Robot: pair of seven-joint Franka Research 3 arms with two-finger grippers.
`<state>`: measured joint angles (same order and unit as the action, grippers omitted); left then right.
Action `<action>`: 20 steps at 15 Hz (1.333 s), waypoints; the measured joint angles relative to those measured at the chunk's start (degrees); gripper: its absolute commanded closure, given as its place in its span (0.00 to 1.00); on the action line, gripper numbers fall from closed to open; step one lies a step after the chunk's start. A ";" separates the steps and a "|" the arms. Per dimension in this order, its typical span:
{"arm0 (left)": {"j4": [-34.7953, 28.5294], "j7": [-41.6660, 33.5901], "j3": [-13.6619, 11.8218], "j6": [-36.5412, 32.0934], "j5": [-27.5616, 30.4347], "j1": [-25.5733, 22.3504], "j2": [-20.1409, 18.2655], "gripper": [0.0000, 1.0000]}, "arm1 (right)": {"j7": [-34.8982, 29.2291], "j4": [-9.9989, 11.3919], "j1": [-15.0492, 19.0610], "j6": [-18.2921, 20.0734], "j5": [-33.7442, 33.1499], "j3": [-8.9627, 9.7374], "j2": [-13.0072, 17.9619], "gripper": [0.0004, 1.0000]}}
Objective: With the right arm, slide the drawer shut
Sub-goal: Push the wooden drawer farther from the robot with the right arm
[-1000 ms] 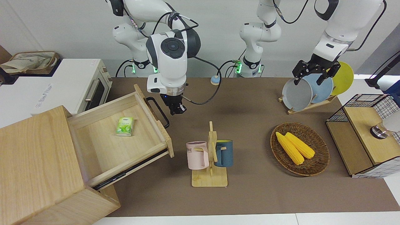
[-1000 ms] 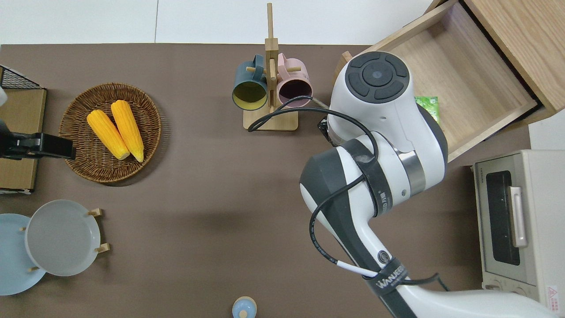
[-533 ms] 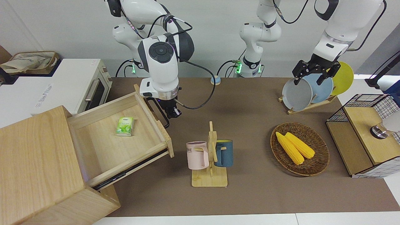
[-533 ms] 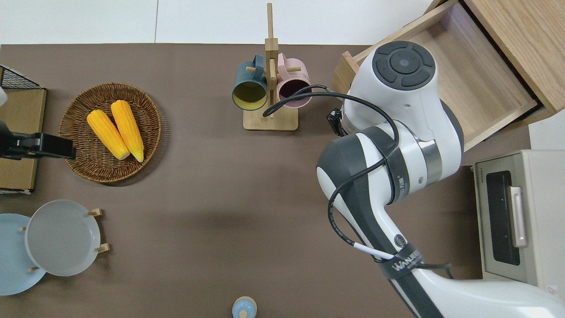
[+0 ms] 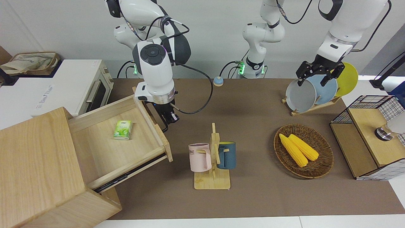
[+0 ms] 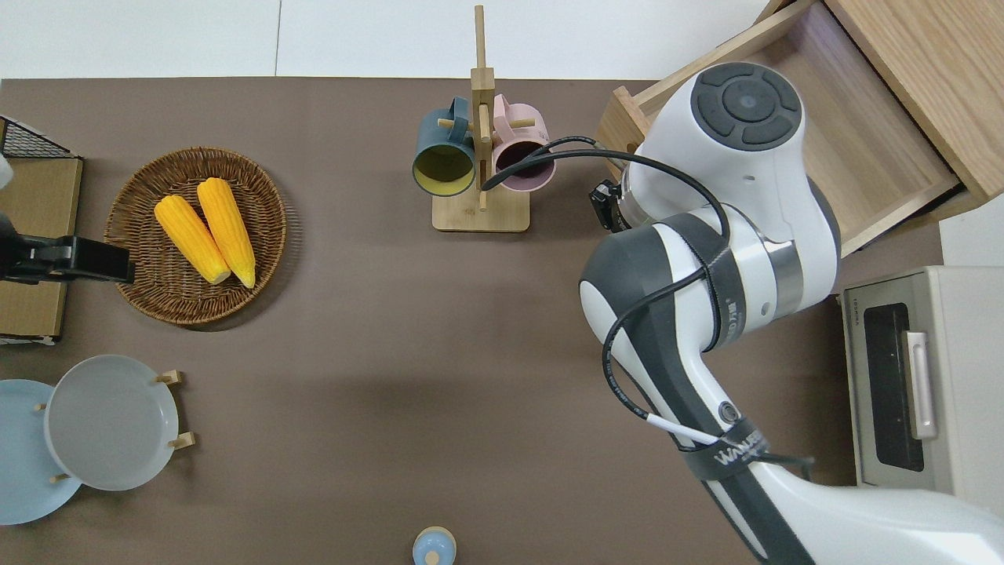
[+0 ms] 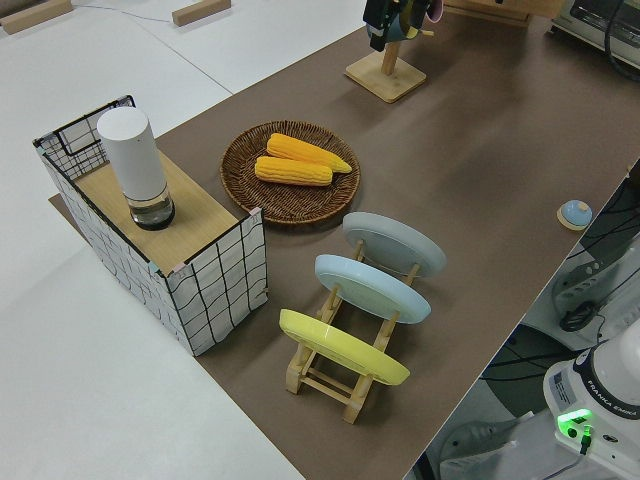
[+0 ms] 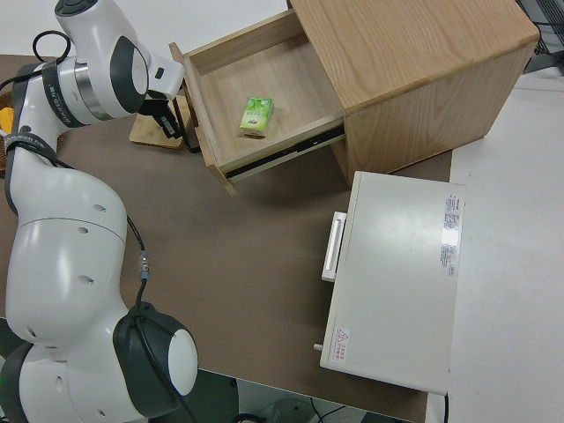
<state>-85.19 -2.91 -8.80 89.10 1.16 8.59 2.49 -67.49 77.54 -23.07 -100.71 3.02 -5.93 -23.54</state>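
Note:
The drawer (image 5: 104,148) stands pulled well out of the light-wood cabinet (image 5: 34,164) at the right arm's end of the table. A small green pack (image 5: 122,129) lies inside it. My right gripper (image 5: 169,117) is low at the drawer's front, shut, with its black fingers against the black bar handle (image 5: 164,127). The right side view shows the same gripper (image 8: 161,110) pressed to the drawer's front panel (image 8: 196,106). In the overhead view the arm's wrist hides the gripper and the handle. The left arm is parked, its gripper (image 5: 316,76) open.
A mug rack (image 5: 212,158) with a pink and a blue mug stands close to the drawer's front corner. A white oven (image 5: 63,85) sits beside the cabinet, nearer to the robots. A corn basket (image 5: 303,150), a plate rack (image 5: 311,91) and a mesh box (image 5: 370,136) are toward the left arm's end.
My right gripper has moved a little way toward the cabinet, staying low at the drawer's front. The drawer has slid a little way into the cabinet, carrying the green pack with it.

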 measured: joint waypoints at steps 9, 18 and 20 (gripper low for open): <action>0.00 0.00 0.00 0.00 0.00 0.00 0.00 0.00 | 2.76 -0.01 0.51 -1.98 0.00 -0.88 -0.11 1.00; 0.00 0.00 0.00 0.00 0.00 0.00 0.00 0.00 | 11.66 -0.02 3.50 -3.25 0.00 -3.22 -0.12 1.00; 0.00 0.00 0.00 0.00 0.00 0.00 0.00 0.00 | 11.90 -0.02 4.28 -3.59 0.00 -3.25 -0.12 1.00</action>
<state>-85.19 -2.91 -8.80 89.10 1.16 8.59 2.49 -55.59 77.51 -18.79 -104.30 3.02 -9.18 -23.66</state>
